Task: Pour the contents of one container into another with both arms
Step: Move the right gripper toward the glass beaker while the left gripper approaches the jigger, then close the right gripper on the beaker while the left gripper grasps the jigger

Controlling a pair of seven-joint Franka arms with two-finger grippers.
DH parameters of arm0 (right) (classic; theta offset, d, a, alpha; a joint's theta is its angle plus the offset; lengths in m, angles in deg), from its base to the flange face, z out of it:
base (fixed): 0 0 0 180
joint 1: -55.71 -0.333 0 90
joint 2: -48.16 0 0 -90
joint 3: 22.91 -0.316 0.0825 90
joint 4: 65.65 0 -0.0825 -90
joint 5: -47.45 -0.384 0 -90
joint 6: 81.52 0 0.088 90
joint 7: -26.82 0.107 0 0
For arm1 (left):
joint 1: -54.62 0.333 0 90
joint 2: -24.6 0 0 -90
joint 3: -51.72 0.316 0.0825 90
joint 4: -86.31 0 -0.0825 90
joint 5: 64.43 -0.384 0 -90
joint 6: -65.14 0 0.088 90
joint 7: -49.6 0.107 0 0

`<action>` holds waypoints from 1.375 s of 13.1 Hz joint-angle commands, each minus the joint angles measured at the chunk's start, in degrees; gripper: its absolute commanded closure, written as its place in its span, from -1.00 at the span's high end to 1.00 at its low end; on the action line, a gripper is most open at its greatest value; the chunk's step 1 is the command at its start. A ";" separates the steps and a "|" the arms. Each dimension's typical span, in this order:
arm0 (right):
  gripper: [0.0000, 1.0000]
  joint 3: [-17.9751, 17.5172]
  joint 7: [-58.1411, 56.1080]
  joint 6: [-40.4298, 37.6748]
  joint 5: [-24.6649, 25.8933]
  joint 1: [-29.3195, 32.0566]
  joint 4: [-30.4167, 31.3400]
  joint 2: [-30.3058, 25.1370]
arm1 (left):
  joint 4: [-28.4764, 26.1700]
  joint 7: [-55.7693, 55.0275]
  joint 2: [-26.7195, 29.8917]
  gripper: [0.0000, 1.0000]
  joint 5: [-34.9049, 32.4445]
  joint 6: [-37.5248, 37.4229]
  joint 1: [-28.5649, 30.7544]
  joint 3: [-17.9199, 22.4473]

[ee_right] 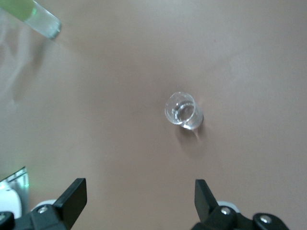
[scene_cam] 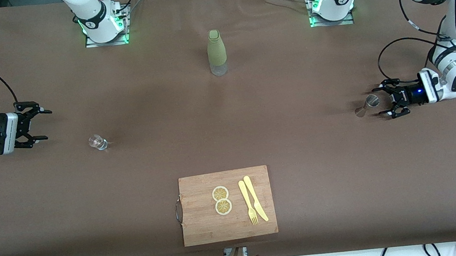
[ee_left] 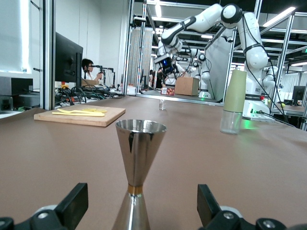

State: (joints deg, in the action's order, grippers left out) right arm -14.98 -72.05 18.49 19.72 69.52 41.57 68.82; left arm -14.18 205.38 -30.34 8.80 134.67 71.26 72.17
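A steel jigger (scene_cam: 368, 105) stands upright on the brown table at the left arm's end. My left gripper (scene_cam: 385, 99) is low and level beside it, open. In the left wrist view the jigger (ee_left: 137, 158) rises between the two spread fingers (ee_left: 72, 203) of the left gripper (ee_left: 140, 206), touching neither. A small clear glass (scene_cam: 98, 142) stands toward the right arm's end. My right gripper (scene_cam: 46, 124) hangs open over the table beside the glass, apart from it. The right wrist view shows the glass (ee_right: 183, 110) well ahead of the right gripper (ee_right: 139, 196), with nothing between the fingers.
A tall bottle (scene_cam: 217, 52) with a green sleeve stands mid-table near the arms' bases. A wooden cutting board (scene_cam: 205, 227) lies near the front edge with two lemon slices (scene_cam: 221, 200), a fork (scene_cam: 247, 203) and a knife (scene_cam: 256, 198).
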 commanded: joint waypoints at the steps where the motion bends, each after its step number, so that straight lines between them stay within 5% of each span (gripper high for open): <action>1: 1.00 -0.37 -16.99 0.35 -8.80 2.97 -0.18 4.55 | 0.74 6.81 -1.48 1.00 1.21 1.74 -0.82 -0.85; 9: 1.00 -0.37 -50.34 -2.81 -32.89 6.32 -0.44 18.00 | 0.74 8.31 -2.45 1.00 1.83 2.88 -1.44 -2.52; 12: 1.00 -0.55 -55.10 -4.56 -38.08 6.23 -0.70 22.13 | 0.74 8.23 -2.36 1.00 1.82 2.97 -1.61 -2.70; 18: 1.00 -2.56 -57.05 -4.83 -39.24 6.14 -2.64 26.01 | 0.83 8.05 -2.19 0.76 1.21 2.71 -1.61 -2.61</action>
State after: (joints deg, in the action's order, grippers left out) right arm -16.14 -128.11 14.70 -18.09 74.88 40.39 93.86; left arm -13.49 206.41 -31.98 9.25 136.97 70.27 69.08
